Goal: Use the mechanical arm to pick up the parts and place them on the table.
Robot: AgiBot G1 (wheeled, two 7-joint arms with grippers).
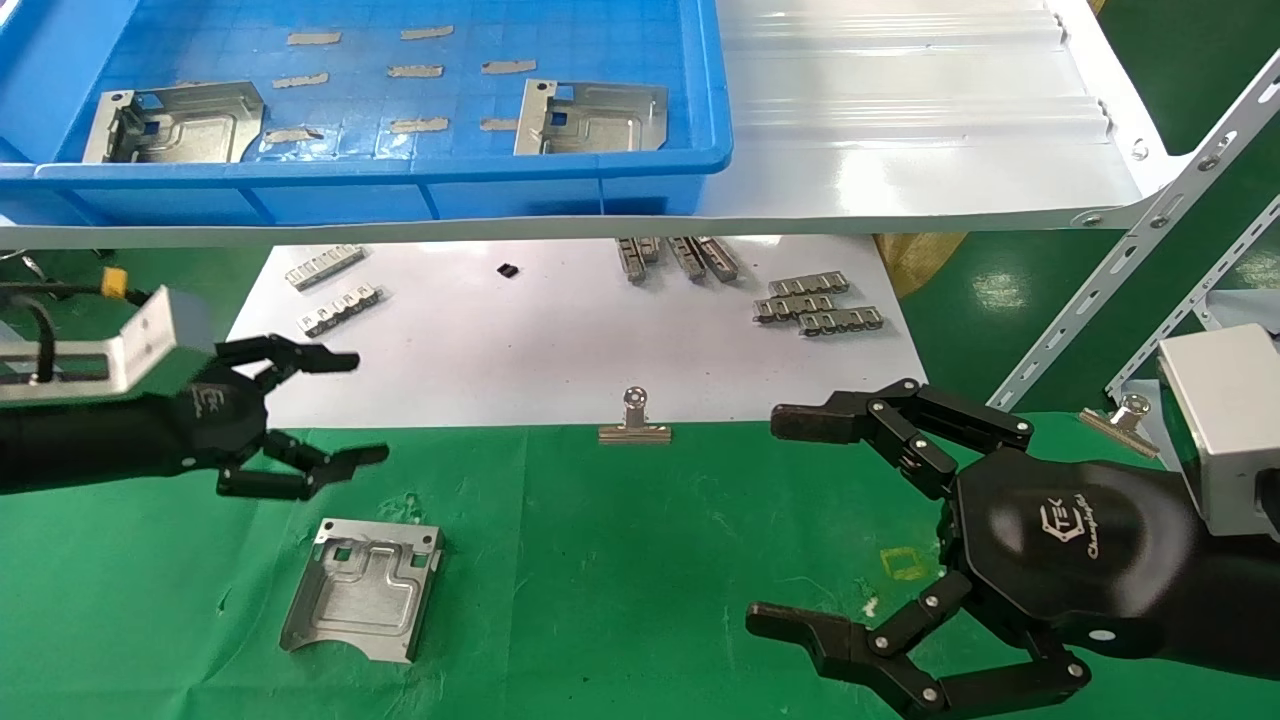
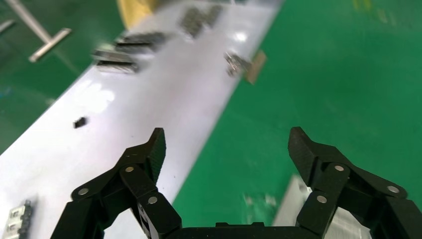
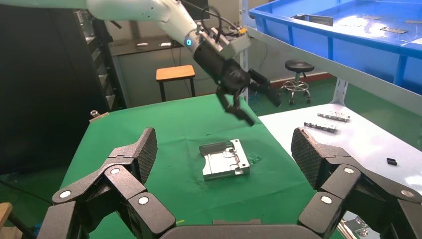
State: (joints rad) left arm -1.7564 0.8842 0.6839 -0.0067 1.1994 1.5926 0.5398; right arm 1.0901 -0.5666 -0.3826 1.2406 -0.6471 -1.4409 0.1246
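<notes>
Parts: we count three. One part (image 1: pixel 364 589) lies flat on the green table (image 1: pixel 620 560), near us; the right hand (image 1: pixel 860 540) hovers high well off to the right of it with fingers spread wide, holding nothing. Just above and behind this part we see the left hand (image 1: pixel 330 410), also spread wide and empty, at the edge of the white sheet (image 1: pixel 560 340). Two more parts (image 1: pixel 180 122) (image 1: pixel 592 117) rest far back in the blue bin (image 1: pixel 400 175). Two clips (image 1: pixel 634 420) (image 1: pixel 1122 418) stand on the table.
</notes>
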